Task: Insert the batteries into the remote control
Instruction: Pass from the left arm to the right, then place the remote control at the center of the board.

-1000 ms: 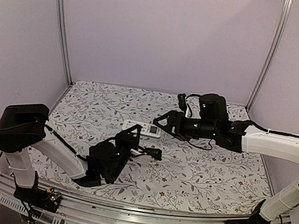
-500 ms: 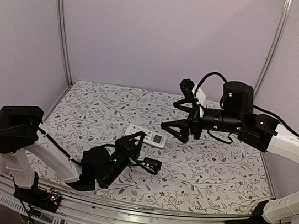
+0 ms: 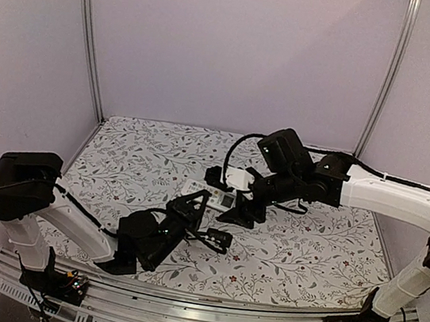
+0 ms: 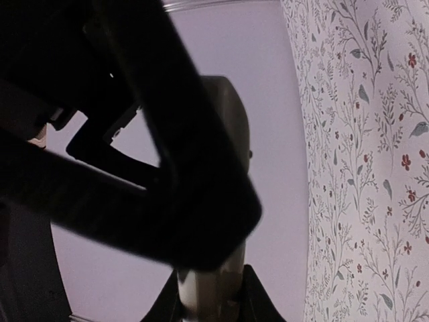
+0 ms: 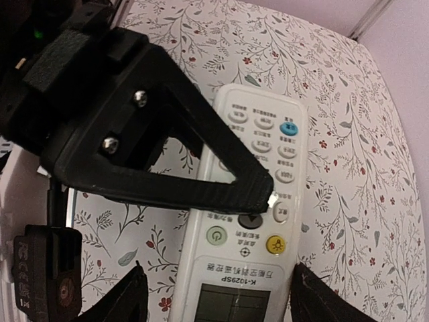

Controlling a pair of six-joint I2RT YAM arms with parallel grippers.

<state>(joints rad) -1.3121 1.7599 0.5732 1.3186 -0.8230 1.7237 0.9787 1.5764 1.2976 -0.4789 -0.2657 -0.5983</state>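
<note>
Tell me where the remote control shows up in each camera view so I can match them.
Top external: remote control at mid-table, between the arms' ends.
Left wrist: remote control edge-on, from centre to bottom edge, between the left gripper fingers.
Right wrist: remote control from centre to bottom edge, buttons up, between the right gripper fingers.
Shared landmark: the floral tablecloth.

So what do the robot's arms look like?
The left arm and right arm are white tubes with chunky black joints, and thin black cables loop along them. The left end effector and right end effector are black, with triangular, open-frame fingers.
</note>
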